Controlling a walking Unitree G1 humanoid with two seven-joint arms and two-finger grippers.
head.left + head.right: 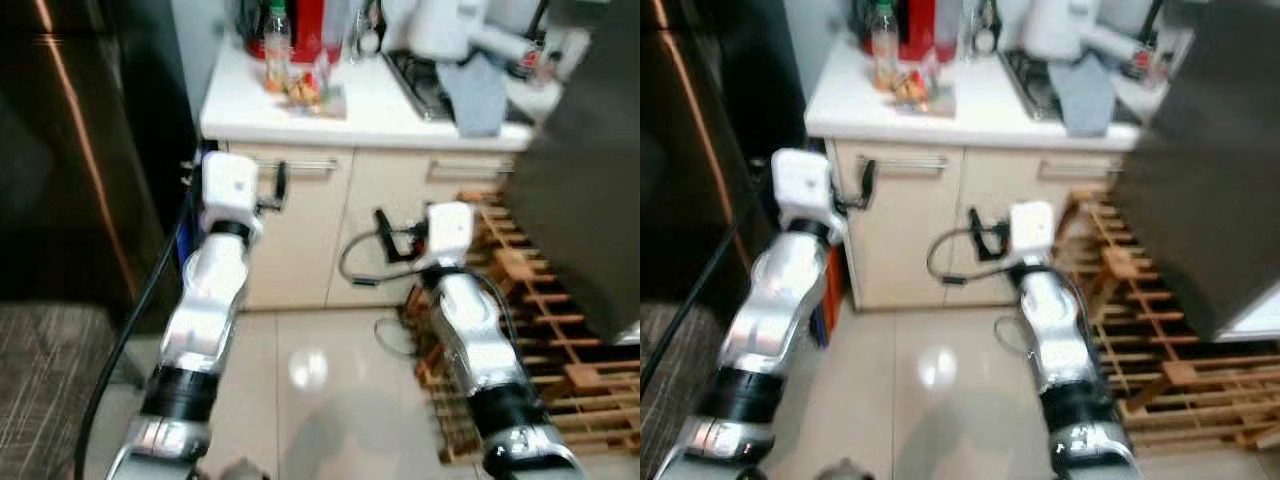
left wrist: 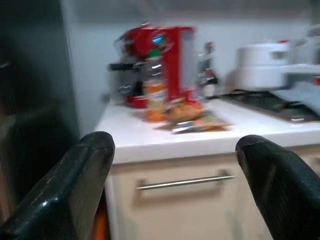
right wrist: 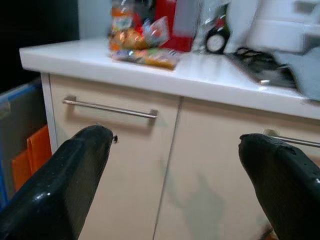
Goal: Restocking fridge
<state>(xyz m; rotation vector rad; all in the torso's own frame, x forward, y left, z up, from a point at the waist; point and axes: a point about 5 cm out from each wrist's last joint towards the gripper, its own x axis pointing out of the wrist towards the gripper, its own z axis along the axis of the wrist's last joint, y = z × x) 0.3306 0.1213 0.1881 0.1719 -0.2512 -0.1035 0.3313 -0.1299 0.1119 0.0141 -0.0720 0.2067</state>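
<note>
A bottle (image 1: 277,45) with an orange label and green cap stands on the white counter (image 1: 390,115), beside snack packets (image 1: 306,92). The dark fridge (image 1: 70,150) rises at the left. My left gripper (image 2: 175,150) is open and holds nothing; it is raised in front of the cabinet drawer, above the height of the counter top. My right gripper (image 3: 177,145) is also open and holds nothing, slightly above the height of the counter top and lower than the left. Both arms reach forward toward the counter.
A red coffee machine (image 2: 167,55) stands behind the bottle. A stovetop (image 1: 420,85), a white appliance (image 1: 450,25) and a grey cloth (image 1: 475,95) fill the counter's right. A wooden slatted rack (image 1: 530,300) lies on the floor at right under a dark panel (image 1: 590,200). Pale tiles (image 1: 310,400) lie ahead.
</note>
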